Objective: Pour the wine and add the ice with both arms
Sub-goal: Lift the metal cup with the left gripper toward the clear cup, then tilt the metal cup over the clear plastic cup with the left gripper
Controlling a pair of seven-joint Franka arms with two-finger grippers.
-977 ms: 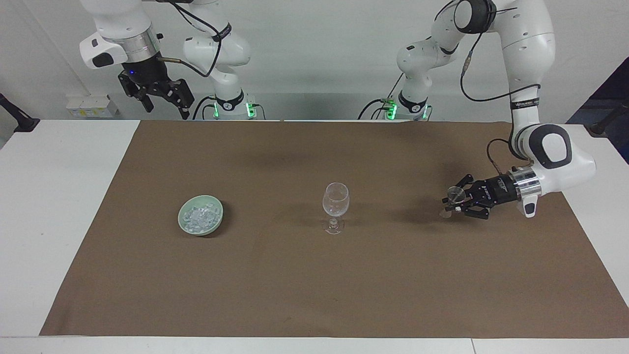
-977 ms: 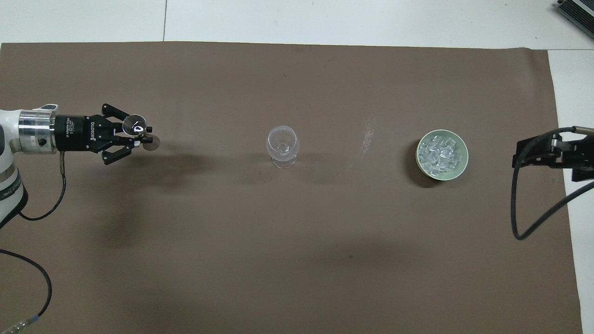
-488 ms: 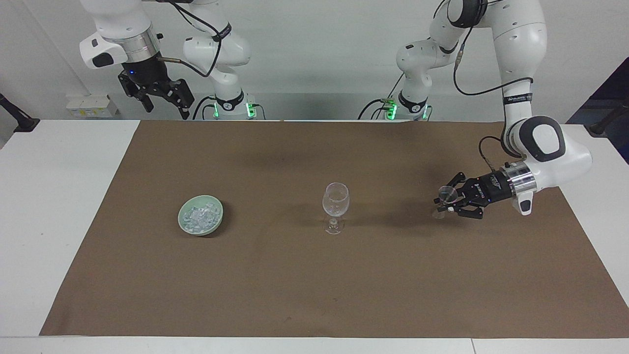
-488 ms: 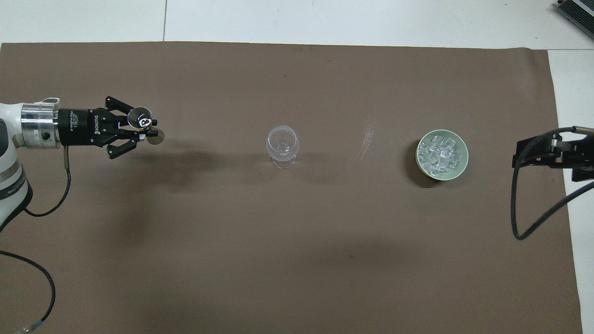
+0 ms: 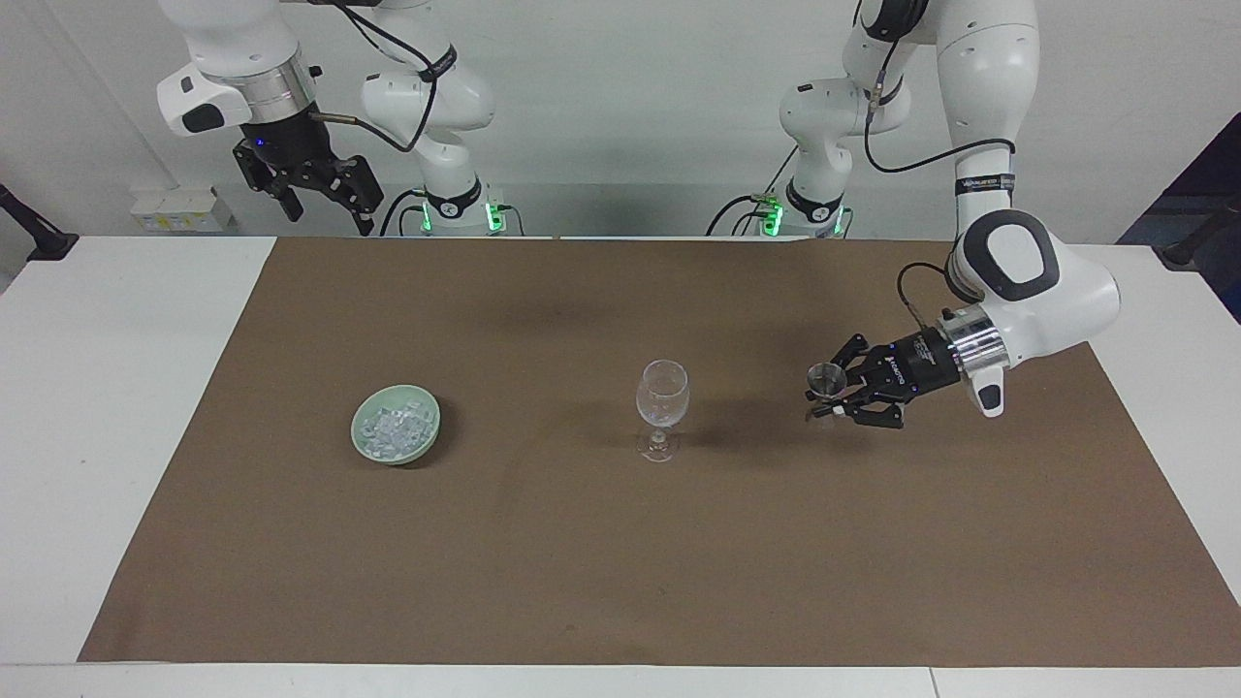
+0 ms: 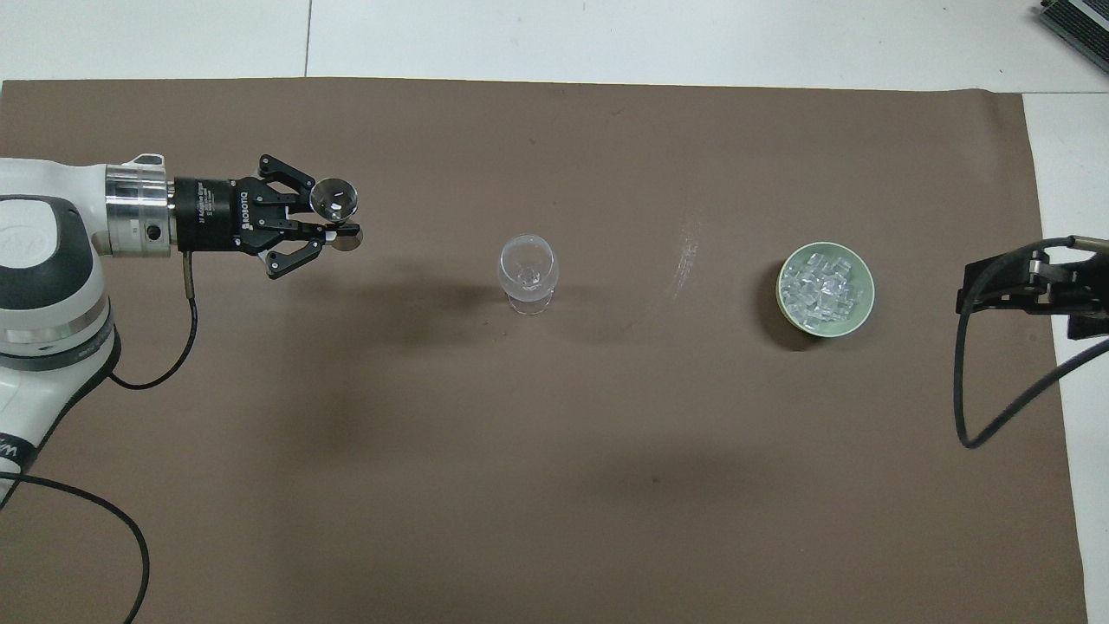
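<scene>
At centre of the facing frame: empty wine glass upright on the brown mat.
Left gripper, right of centre, clamps a small metal jigger above the mat. Ice sits in a green bowl, left of centre. Right gripper waits upper left, jaws spread.

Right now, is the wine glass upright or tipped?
Upright. The wine glass stands on its foot on the brown mat, bowl opening upward, apart from both arms.
</scene>
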